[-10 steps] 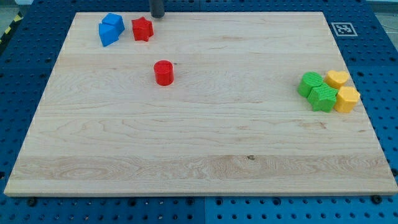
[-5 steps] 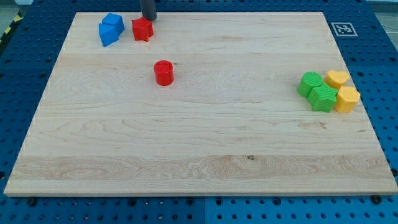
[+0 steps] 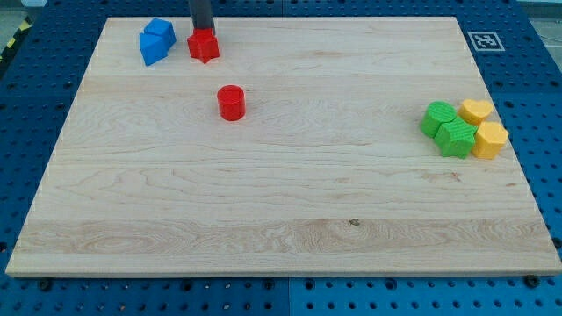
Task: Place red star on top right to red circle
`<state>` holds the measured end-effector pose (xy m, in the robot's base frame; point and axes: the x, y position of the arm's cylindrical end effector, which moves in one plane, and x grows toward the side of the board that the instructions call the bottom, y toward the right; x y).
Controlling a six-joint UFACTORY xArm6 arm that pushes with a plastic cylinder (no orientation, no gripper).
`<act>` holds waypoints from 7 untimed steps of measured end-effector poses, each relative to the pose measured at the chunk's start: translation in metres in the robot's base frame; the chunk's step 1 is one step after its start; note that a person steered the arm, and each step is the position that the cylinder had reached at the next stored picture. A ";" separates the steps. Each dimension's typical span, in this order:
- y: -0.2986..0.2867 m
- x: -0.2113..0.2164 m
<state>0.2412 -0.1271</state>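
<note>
Tip: dark rod's lower end, my tip point(image 3: 202, 31), down at the far edge of the board, touching the top side of the red star; no jaws to open or close, nothing held.
Rod: upper part cut off by the view's top.
Red star-shaped block point(image 3: 203, 46): near the board's top-left corner, just below the tip, just right of the blue pair.
Red round cylinder block point(image 3: 231, 102): below and slightly right of the red star, apart from it, standing alone.
Blue blocks point(image 3: 156, 40): two pressed together near the top-left corner; exact shapes hard to make out.
Green blocks point(image 3: 447, 127): two touching near the right edge, about mid-height; shapes unclear.
Yellow blocks point(image 3: 484, 127): two against the green pair's right side, the upper one heart-like, the lower one blocky.
Surface: pale wooden board point(image 3: 290, 202) with visible grain, a small dark knot toward the bottom edge.
Marker: black-and-white square tag point(image 3: 485, 40) at the top-right corner.
Surroundings: blue perforated table point(image 3: 540, 88) around the board; yellow-black striped tape point(image 3: 13, 37) at the view's top left, mostly cut off.
</note>
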 end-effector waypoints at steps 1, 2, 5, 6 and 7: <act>-0.007 0.005; 0.006 0.024; 0.020 0.026; -0.011 -0.004; -0.017 0.025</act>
<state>0.2663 -0.1439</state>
